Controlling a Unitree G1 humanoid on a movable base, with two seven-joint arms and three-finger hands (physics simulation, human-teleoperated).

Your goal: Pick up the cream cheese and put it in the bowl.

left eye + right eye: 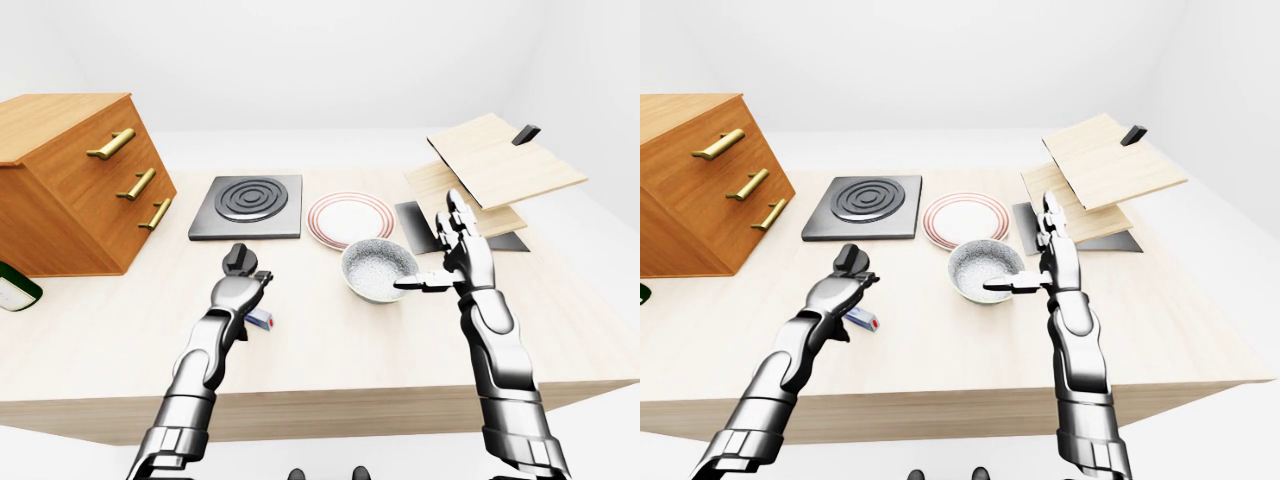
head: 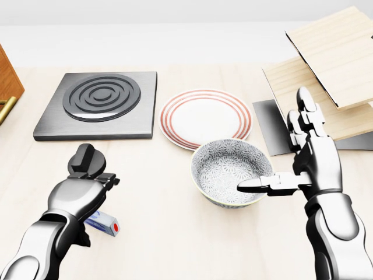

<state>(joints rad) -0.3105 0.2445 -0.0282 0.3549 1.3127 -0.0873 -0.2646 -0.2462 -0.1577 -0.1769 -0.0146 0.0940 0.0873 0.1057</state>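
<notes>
I'm hovering my left robot hand (image 2: 87,175), fingers curled but grasping nothing, over the cream cheese (image 2: 105,224) lying on the surface at its five o'clock, long axis pointing toward four o'clock; bowl (image 2: 230,172) waits at three o'clock beside the spread-fingered right robot hand (image 2: 303,157).

1. Bright, even, diffuse light; white background nearly washed out at top of all views.
2. Soft faint shadows under the patterned grey ceramic bowl (image 2: 231,172) and the dark square burner plate (image 2: 99,105).
3. Renders sharp, no blur, no glare.
</notes>
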